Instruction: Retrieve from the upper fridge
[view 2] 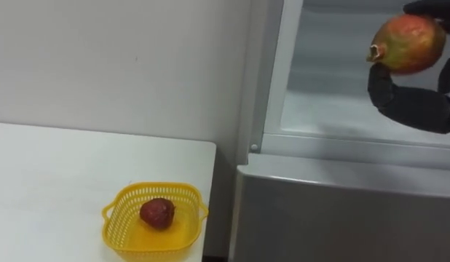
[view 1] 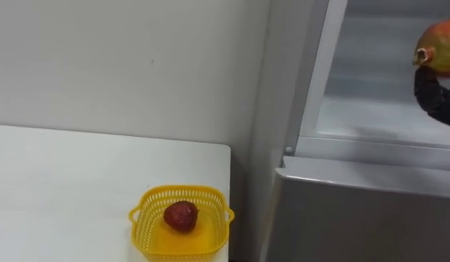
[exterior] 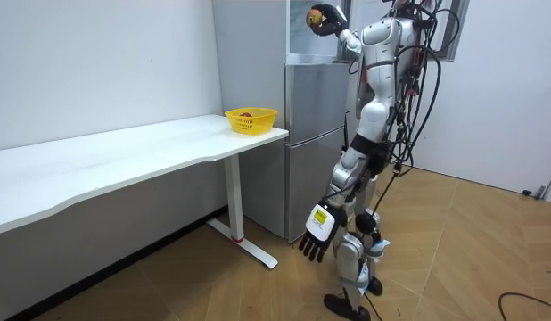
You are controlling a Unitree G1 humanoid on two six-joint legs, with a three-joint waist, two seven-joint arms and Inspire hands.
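Observation:
A red-and-green pomegranate [view 2: 408, 42] is held up in front of the open upper fridge compartment [view 2: 334, 109]. My right hand [view 2: 411, 102] is shut on it, dark fingers curled under and behind the fruit. In the left eye view the pomegranate [view 1: 440, 45] and right hand [view 1: 432, 91] sit at the right edge. In the room view I stand facing the fridge [exterior: 316, 134] with the right arm raised and the pomegranate [exterior: 316, 16] at the upper compartment. My left hand [exterior: 316, 236] hangs by my leg, fingers relaxed and holding nothing.
A yellow plastic basket [view 2: 154, 191] with a red fruit [view 2: 157, 212] in it stands on the white table [view 2: 57, 182], near the corner next to the fridge. The shut lower fridge door [view 2: 341, 211] is below the open compartment. A white wall runs behind the table.

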